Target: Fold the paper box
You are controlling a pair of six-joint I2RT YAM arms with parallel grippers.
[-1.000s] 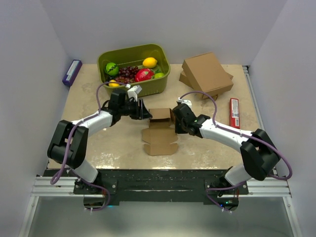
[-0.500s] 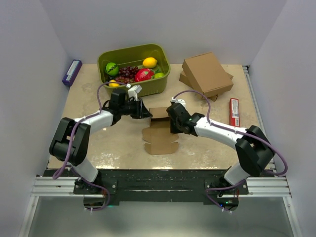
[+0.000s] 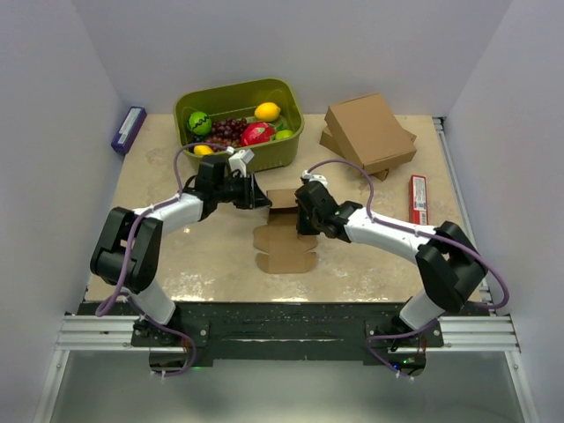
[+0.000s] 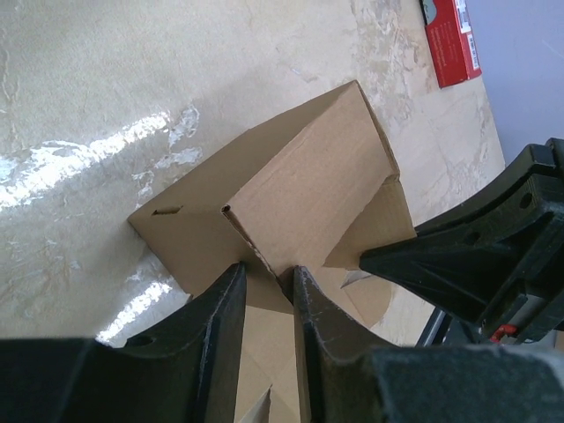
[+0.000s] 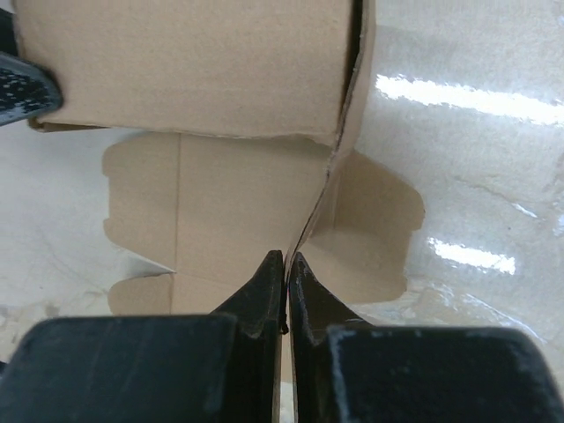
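- The paper box (image 3: 286,249) is seen lying near the middle of the table (image 3: 176,256), between the two arms, in front of the green tub (image 3: 291,150).
- It is only partly folded: the rear part is raised into upright walls, while the front panels and flaps are spread flat on the tabletop.
- The left gripper (image 4: 267,275) is brought in from the box's left side. Its jaws are drawn narrow around the lower corner of the raised wall, still closing, so that corner is between the fingertips but not yet pinched.
- The right gripper (image 5: 286,258) is placed at the box's right side. Its fingers are pressed together, and the thin edge of an upright side flap is caught between the tips.
- Fruit is held in the green tub: a lemon, a red piece, green pieces and dark grapes.
- A stack of larger cardboard boxes (image 3: 368,132) is found at the far right, apart from the paper box.
- A red packet (image 3: 419,201) is laid near the right edge, and a blue carton (image 3: 129,129) at the far left corner.
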